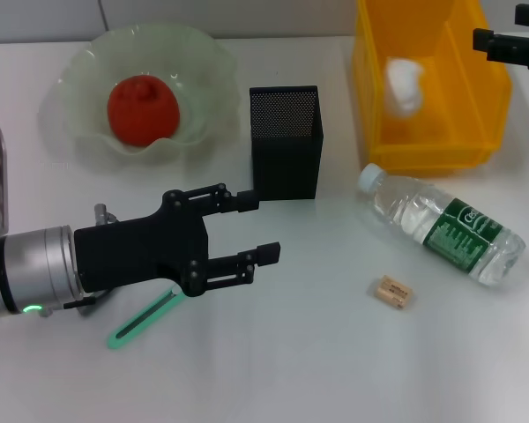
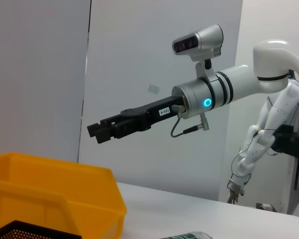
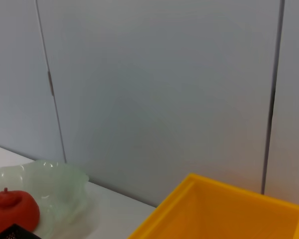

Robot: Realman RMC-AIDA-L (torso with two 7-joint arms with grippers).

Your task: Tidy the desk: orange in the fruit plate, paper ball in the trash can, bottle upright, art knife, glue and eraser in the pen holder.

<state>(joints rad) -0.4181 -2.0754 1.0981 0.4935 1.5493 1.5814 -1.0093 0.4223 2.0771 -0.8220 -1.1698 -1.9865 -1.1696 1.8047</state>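
The orange (image 1: 142, 108) lies in the green glass fruit plate (image 1: 207, 70) at the back left. A white paper ball (image 1: 406, 82) rests inside the yellow trash can (image 1: 423, 150). The clear bottle (image 1: 441, 225) lies on its side at the right. A tan eraser (image 1: 393, 293) sits in front of it. My left gripper (image 1: 258, 227) hovers open just before the black mesh pen holder (image 1: 286, 143), with the green art knife (image 1: 144, 319) on the table beneath it. My right gripper (image 1: 502, 26) hangs open above the trash can's far right corner. No glue is in view.
The left wrist view shows my right gripper (image 2: 100, 133) in the air above the yellow bin (image 2: 50, 194). White table (image 1: 291, 370) stretches in front of the knife and eraser.
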